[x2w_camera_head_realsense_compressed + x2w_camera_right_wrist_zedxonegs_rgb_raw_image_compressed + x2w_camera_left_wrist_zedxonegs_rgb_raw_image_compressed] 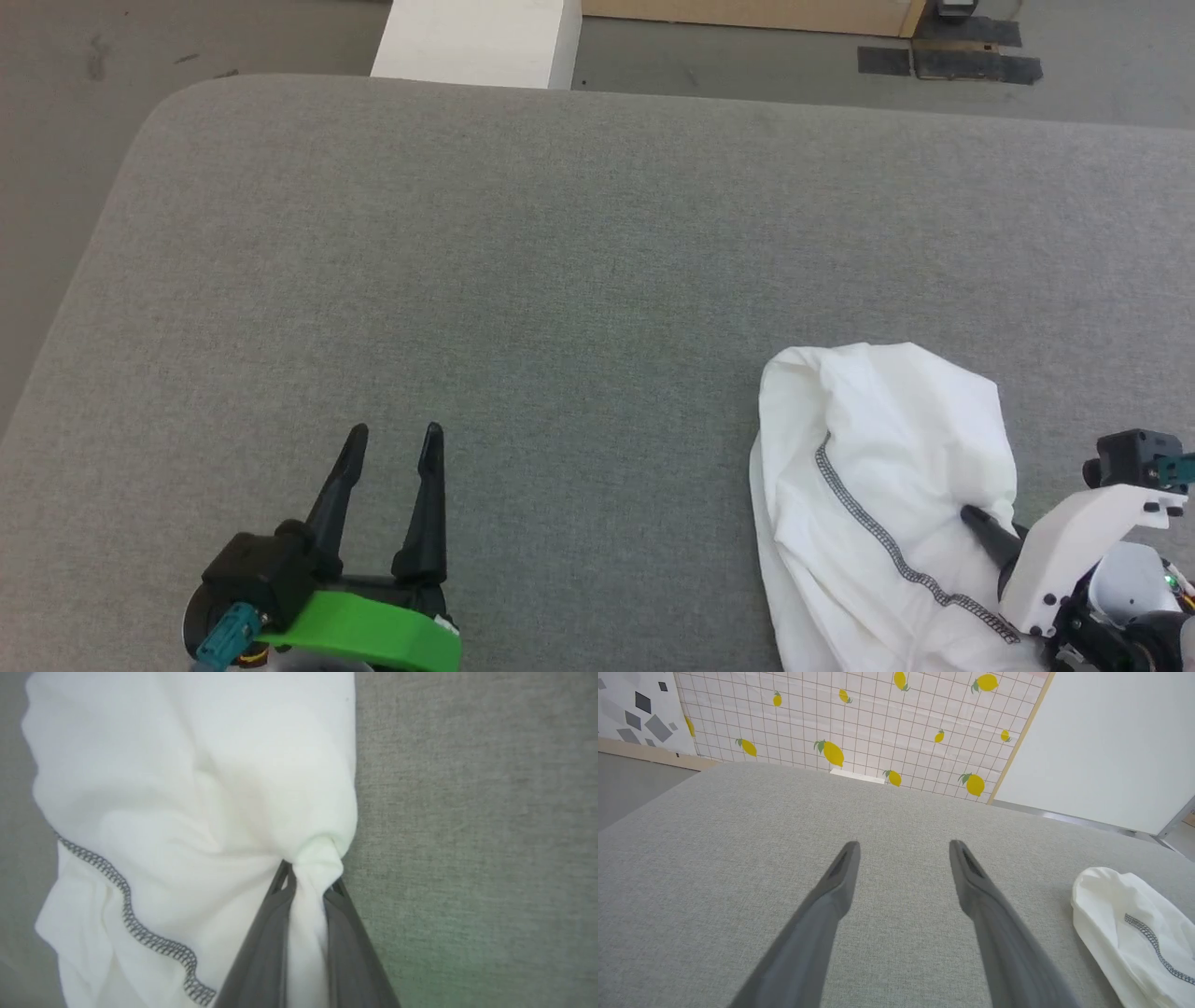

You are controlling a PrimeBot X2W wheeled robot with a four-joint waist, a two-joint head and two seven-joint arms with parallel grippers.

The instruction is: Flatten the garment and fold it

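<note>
White T-shirt [887, 439] lies bunched at the near right of the grey bench [560, 233]. Right gripper [309, 876] clenched on a pinched fold of it. Left gripper [392, 443] released, fingers spread, well apart from the shirt.

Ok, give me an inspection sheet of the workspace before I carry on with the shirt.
Surface: grey fabric-covered surface with a rounded far-left corner, no stains visible.
Job's things: garment, white with dark stitching, bunched and not flattened, lying at the near right.
Clutter: nothing seen.
Grippers: left gripper open over bare fabric at the near left, holding nothing; right gripper closed on a pinched fold at the edge of the garment.
Cables: nothing seen.
Surroundings: white box on the floor past the far edge; lemon-print wall beyond.
</note>
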